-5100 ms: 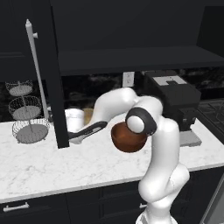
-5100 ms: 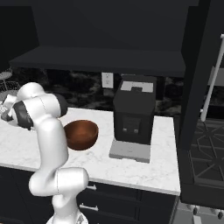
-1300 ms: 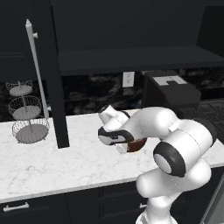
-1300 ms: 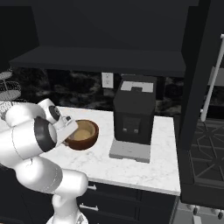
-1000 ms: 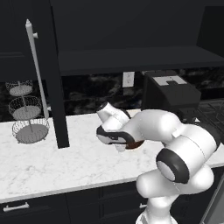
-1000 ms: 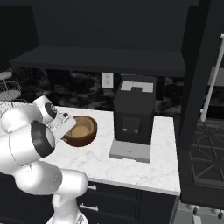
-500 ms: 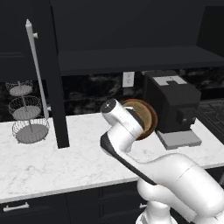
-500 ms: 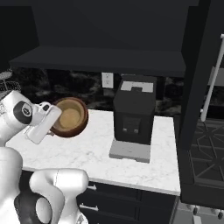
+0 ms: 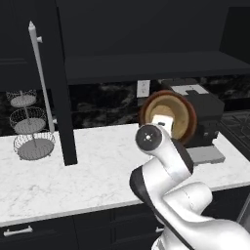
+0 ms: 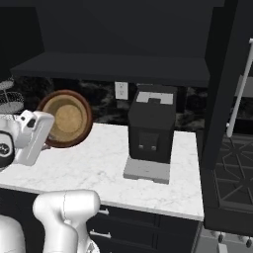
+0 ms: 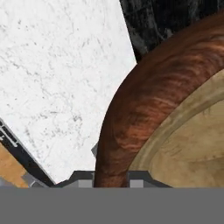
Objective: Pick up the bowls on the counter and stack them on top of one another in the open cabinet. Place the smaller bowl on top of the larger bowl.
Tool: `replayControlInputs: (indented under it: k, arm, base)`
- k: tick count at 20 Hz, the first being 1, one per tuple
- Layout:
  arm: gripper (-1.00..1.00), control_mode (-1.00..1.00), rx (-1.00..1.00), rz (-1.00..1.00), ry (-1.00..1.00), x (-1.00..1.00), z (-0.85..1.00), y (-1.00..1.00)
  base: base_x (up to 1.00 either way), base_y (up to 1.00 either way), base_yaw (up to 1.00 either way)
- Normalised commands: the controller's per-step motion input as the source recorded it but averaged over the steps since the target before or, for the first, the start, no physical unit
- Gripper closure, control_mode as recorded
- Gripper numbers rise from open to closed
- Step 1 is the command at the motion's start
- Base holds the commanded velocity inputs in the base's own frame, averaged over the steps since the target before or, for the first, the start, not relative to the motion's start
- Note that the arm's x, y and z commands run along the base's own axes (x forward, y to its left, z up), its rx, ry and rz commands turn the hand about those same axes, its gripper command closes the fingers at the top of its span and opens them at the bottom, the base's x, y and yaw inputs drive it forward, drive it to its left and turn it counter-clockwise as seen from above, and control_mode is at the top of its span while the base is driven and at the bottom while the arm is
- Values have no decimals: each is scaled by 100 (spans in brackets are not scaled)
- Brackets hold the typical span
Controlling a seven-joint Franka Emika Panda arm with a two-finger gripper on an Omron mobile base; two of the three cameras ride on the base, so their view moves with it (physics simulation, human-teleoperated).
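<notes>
Gripper (image 11: 112, 177) is clamping the rim of the larger bowl (image 9: 181, 113), its two fingertips sitting on either side of the reddish-brown wall at the bottom of the hand view. Larger bowl is being held up in the air, tipped on edge, well above the counter (image 9: 93, 171) and below the shelf of the open cabinet (image 9: 146, 66). Smaller bowl (image 10: 67, 119) is sitting nested inside the larger one, its light tan inner face showing toward the right base view. Cabinet door with its long white bar handle (image 9: 40, 80) is standing open well off to the hand's left. Black coffee machine (image 10: 151, 131) is standing on the counter just beyond the held bowls, to the hand's right. Three-tier wire basket stand (image 9: 30, 127) is resting far to the left.
</notes>
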Motion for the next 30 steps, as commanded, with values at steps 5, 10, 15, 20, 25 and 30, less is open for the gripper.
replayControlInputs:
  k: [5, 10, 15, 20, 25, 30]
  arm:
    - [100, -100, 0, -1, -17, -44, 100, 0]
    - [100, -100, 0, -2, -3, 23, 100, 0]
    - [100, -100, 2, 0, 2, 96, 100, 0]
    - [100, -100, 0, 0, 2, 97, 86, 0]
    - [100, -100, 0, 0, 17, 100, 16, 0]
    - [100, -100, -2, 0, 13, 100, 0, 0]
  base:
    - [0, 0, 0]
    - [0, 0, 0]
    - [0, 0, 0]
    - [0, 0, 0]
    - [0, 0, 0]
    - [0, 0, 0]
